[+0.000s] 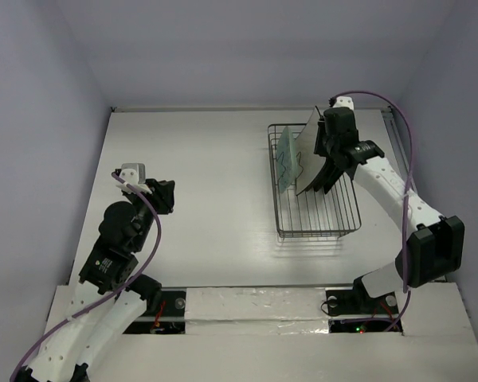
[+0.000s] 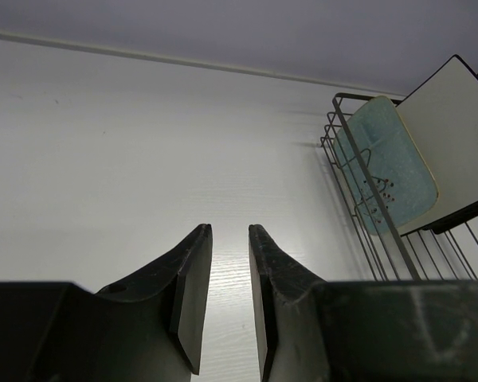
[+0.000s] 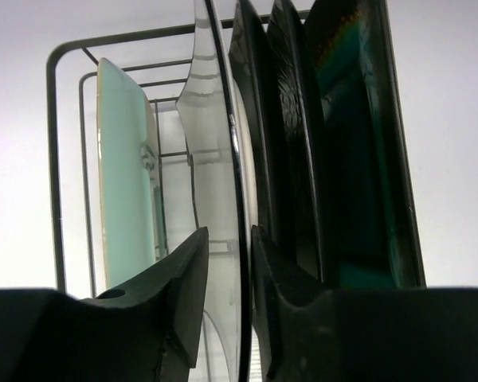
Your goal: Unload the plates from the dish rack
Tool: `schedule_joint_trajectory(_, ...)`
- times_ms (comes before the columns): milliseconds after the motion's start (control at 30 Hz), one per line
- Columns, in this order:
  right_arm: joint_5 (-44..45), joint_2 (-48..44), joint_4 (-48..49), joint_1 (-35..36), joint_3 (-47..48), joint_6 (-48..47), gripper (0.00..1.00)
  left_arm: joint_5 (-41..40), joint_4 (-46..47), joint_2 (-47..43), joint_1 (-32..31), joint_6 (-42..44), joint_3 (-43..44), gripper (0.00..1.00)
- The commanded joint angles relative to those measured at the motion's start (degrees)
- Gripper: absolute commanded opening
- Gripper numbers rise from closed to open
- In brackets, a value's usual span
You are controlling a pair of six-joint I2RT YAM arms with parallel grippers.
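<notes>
The dish rack (image 1: 319, 224) stands at the right of the table and holds the plates on edge. The mint-green plate (image 1: 284, 163) is at its far-left side, with the white plate (image 1: 307, 151) leaning beside it. Behind the white plate (image 3: 215, 159) stand the black plate (image 3: 291, 159) and the teal plate (image 3: 354, 159). My right gripper (image 3: 229, 231) straddles the white plate's rim from above. The rim lies against its right finger, and a gap shows at the left finger. My left gripper (image 2: 229, 228) hangs over bare table at the left, slightly open and empty.
In the left wrist view the dish rack (image 2: 339, 111) shows at the right with the mint-green plate (image 2: 386, 167) and the white plate (image 2: 454, 127). White walls close the table at the back and sides. The right arm's purple cable (image 1: 406, 151) arcs beside the rack.
</notes>
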Motion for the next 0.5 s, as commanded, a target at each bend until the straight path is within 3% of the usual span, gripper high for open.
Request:
schedule_joint_trajectory(0,0.02,2.82,0.70,1.00,2.80,-0.30,0.36,0.17,2.31,-0.68,0.42,-0.09,-0.40,0.23)
schedule_joint_trajectory(233,0.98,8.36,-0.52,1.00,6.06,-0.65,0.36,0.17,2.40,-1.03,0.42,-0.09,-0.49,0.25)
schedule_joint_trajectory(333,1.60,8.37,-0.70,1.00,6.59,-0.83,0.26,0.17,2.48,-1.03,0.42,-0.09,-0.49,0.28)
schedule_joint_trajectory(367,2.38,8.19,-0.70,1.00,6.76,-0.92,0.21,0.17,2.48,-1.21,0.42,0.00,-0.49,0.33)
schedule_joint_trajectory(400,2.83,8.02,-0.87,1.00,6.94,-0.92,0.10,0.17,2.48,-1.21,0.42,0.00,-0.49,0.36)
schedule_joint_trajectory(467,3.53,7.40,-1.66,1.00,7.81,-1.27,0.02,0.17,2.57,-1.21,0.42,-0.09,-0.49,0.43)
